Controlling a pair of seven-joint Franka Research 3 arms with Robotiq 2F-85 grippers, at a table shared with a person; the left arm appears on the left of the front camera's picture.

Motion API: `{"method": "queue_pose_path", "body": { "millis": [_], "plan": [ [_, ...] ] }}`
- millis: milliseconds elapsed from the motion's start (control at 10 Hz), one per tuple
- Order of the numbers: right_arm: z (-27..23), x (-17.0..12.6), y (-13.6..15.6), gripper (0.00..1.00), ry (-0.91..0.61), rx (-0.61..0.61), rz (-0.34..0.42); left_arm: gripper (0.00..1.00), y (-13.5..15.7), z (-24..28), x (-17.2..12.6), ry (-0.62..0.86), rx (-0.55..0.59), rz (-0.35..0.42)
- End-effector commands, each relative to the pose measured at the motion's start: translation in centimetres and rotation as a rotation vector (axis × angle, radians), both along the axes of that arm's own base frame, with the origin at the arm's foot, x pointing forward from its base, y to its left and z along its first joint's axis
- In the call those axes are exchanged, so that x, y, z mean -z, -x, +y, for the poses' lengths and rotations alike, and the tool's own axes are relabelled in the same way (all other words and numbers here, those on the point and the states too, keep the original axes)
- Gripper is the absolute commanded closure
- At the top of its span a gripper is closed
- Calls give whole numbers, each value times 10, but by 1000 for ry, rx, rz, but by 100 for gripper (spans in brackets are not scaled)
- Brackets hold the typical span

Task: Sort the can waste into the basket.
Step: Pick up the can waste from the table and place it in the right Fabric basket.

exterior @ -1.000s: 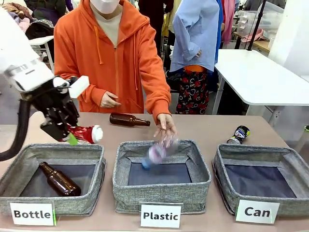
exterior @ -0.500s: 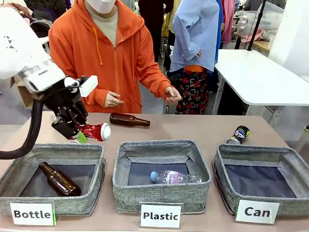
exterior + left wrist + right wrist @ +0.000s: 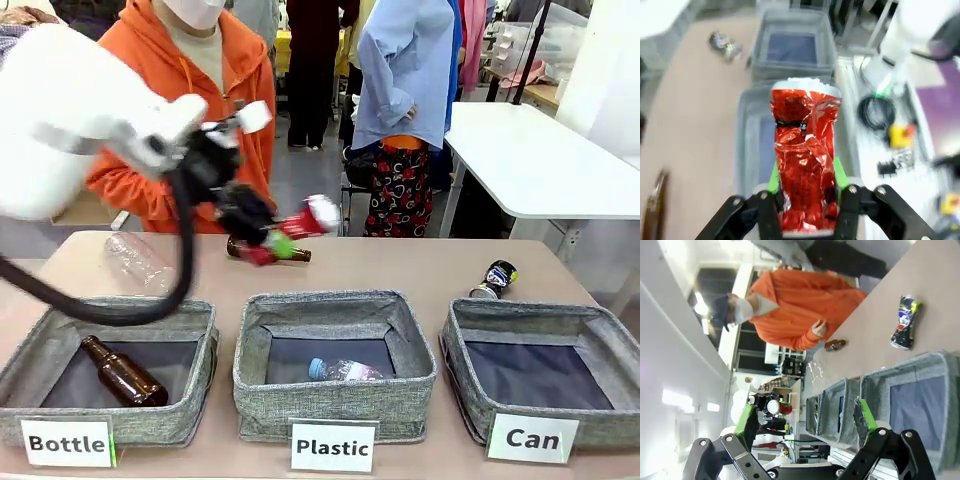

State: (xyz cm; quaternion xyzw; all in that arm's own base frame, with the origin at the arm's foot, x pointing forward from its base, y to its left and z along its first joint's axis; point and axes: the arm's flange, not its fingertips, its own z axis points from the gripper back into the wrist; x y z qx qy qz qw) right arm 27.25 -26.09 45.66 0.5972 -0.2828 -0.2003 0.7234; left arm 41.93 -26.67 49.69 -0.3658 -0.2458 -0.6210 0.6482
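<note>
A: Why is the basket at the desk's right end empty?
B: Nothing's dropped yet. The left gripper clamps the red can high over mid-desk, probably to clear the rims.
A: And the right gripper?
B: Wide, holding nothing. The dark can lies just behind that basket.

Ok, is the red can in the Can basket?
No, the red can is clamped in the left gripper, up in the air.
</note>
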Motion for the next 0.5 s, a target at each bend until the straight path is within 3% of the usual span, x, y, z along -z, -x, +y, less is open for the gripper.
{"method": "queue_pose_path", "body": {
  "millis": [0,200,400],
  "plan": [
    [-52,-29,34,0,-23,11,21,100,-5,-81,-5,8,45,22],
    [-97,-38,77,0,-89,74,-4,100,12,-181,-1,-64,139,23],
    [-137,-23,115,0,-63,153,-67,100,31,-274,20,-115,196,39]
  ]
}}
